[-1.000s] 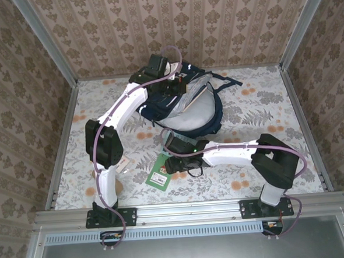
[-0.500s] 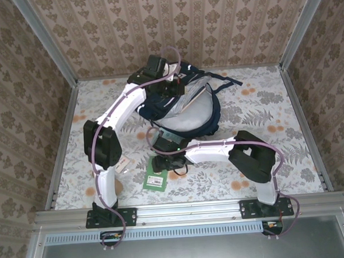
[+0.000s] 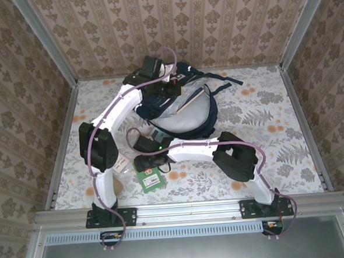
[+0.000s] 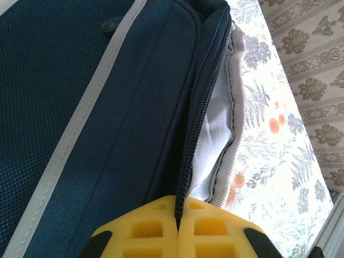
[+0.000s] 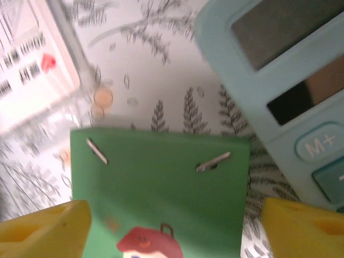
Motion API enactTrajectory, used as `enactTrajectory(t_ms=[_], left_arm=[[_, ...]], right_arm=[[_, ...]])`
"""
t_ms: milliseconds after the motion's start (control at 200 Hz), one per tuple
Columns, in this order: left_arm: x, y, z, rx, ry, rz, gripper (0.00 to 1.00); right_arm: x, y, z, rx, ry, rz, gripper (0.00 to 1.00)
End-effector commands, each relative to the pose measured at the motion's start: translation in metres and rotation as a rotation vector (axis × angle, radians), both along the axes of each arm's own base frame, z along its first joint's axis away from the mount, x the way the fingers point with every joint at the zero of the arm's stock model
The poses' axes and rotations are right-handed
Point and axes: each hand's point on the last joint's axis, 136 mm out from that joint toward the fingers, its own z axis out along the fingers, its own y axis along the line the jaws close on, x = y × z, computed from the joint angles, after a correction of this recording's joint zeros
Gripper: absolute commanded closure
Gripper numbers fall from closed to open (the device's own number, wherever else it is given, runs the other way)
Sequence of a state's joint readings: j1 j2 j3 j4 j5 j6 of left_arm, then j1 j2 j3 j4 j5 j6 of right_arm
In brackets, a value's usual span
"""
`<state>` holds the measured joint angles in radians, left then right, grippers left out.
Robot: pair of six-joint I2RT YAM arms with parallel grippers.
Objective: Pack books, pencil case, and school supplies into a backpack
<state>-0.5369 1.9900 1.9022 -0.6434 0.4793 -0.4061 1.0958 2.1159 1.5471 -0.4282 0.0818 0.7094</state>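
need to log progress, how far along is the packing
Done: the backpack is open, with what looks like a book edge inside. In hand: left jaws shut on its zipper edge; right jaws open over the green book, not gripping. Left: green book, calculator and white card, all on the table.

Green book, teal calculator, white card
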Motion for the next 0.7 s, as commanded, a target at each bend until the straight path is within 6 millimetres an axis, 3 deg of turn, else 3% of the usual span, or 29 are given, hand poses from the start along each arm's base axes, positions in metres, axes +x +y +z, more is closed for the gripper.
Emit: enactTrajectory(t_ms=[0, 200, 695], left_arm=[[0.002, 0.013, 0.025, -0.021, -0.060, 0.013, 1.00], [0.003, 0.015, 0.025, -0.025, -0.059, 0.018, 1.00], [-0.001, 0.022, 0.018, -0.019, -0.046, 0.017, 1.00]], right_arm=[[-0.010, -0.016, 0.019, -0.098, -0.098, 0.050, 0.01], [-0.030, -0.020, 0.022, -0.156, -0.137, 0.051, 0.00], [-0.064, -0.003, -0.010, -0.185, -0.093, 0.059, 0.00]])
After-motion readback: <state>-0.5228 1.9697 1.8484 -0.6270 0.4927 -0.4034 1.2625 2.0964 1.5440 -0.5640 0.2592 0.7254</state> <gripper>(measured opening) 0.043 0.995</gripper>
